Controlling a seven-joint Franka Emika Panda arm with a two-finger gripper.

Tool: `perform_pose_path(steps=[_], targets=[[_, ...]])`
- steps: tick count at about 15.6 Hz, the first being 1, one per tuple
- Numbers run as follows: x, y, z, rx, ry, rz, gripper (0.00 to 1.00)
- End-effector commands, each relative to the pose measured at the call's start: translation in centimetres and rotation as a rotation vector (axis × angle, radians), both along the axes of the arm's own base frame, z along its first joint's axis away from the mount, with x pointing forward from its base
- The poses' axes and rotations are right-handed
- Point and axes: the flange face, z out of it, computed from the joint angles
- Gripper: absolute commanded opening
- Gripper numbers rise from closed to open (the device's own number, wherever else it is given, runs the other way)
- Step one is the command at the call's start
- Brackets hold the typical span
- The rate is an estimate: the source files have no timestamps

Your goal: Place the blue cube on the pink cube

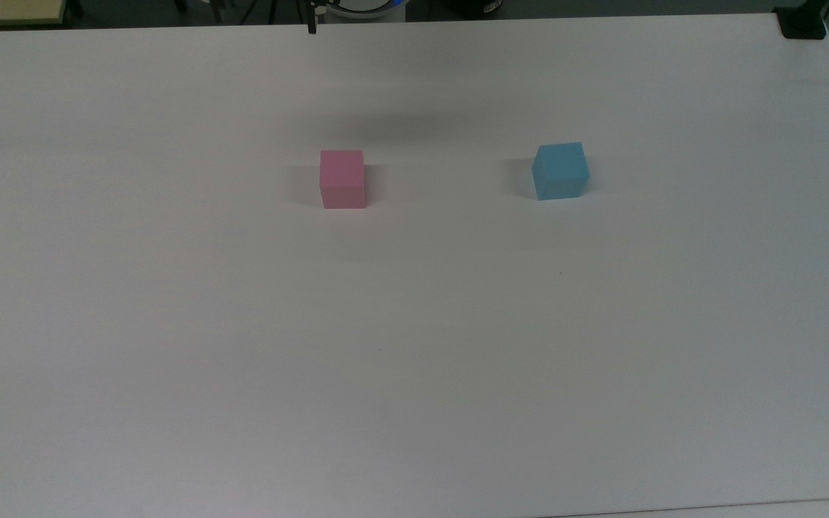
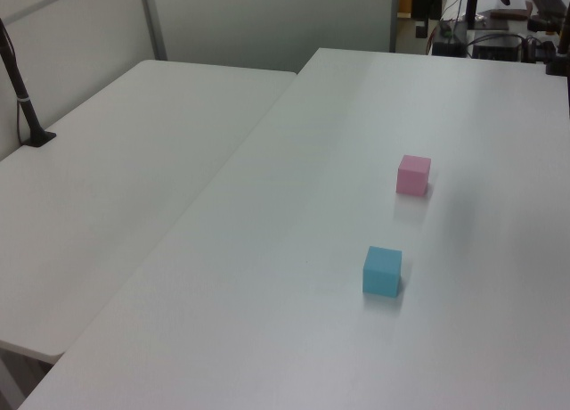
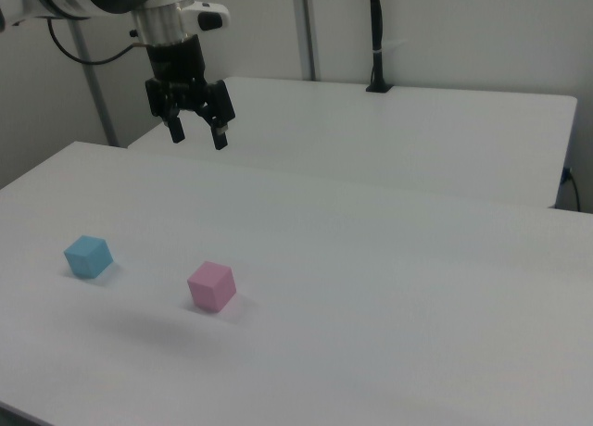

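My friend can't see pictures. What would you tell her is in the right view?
A robot arm's open pincer hangs high above a white table. Below it sit a blue cube and a pink cube, apart, the blue one nearer the right view's left.

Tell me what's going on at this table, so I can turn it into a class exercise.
A robot arm's pincer hangs open in the air above the white table, holding nothing. The blue cube and the pink cube each sit on the table, apart from one another; in the right view the blue one lies to the right view's left of the pink one. Nothing is stacked yet, so the blue cube has yet to be picked up.
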Motion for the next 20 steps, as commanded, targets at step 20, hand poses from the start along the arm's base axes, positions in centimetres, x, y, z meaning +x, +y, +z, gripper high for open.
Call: perform_pose_path(steps=[20], targets=[[-0.24, 0.64, -0.04, -0.002, -0.008, 0.035, 1.00]])
